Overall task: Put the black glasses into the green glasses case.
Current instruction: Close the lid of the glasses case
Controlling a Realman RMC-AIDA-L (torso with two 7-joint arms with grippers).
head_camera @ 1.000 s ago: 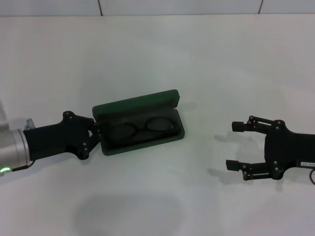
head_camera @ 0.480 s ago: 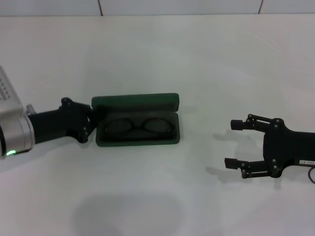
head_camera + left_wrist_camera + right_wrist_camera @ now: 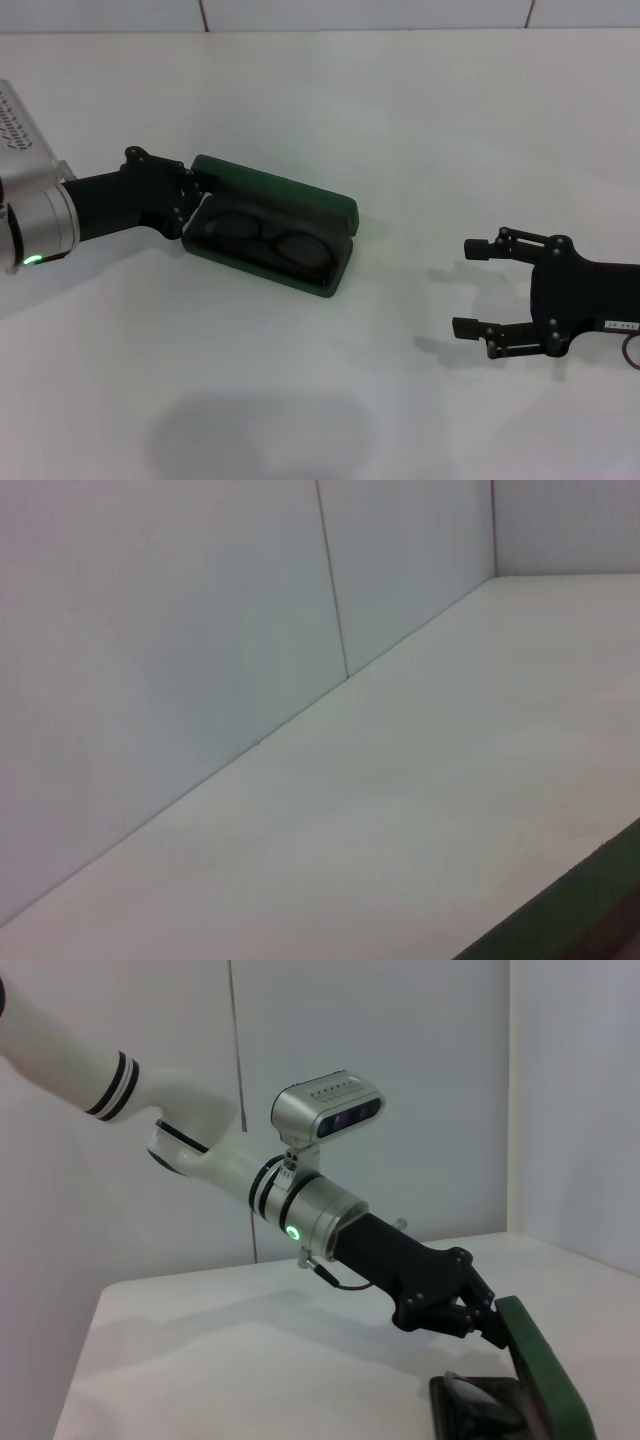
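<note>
The green glasses case [image 3: 300,192] lies open left of the table's centre, turned at an angle, with its left end farther back. The black glasses [image 3: 262,236] lie inside on the dark lining, lenses up. My left gripper [image 3: 192,196] is at the case's left end, shut and pressed against the end of the lid. The right wrist view shows the left gripper [image 3: 486,1324] pushing against the case lid [image 3: 545,1372], which stands partly raised. A strip of the case's green edge [image 3: 575,920] shows in the left wrist view. My right gripper [image 3: 470,287] hovers open to the right, well away from the case.
The white table [image 3: 330,400] stretches all around the case. A white panelled wall [image 3: 350,12] rises at its far edge. The left arm's silver wrist [image 3: 25,215] sits at the left edge of the head view.
The left gripper has moved back with the case's left end, turning the case clockwise. The lid has tipped lower over the glasses. The right gripper has barely shifted.
</note>
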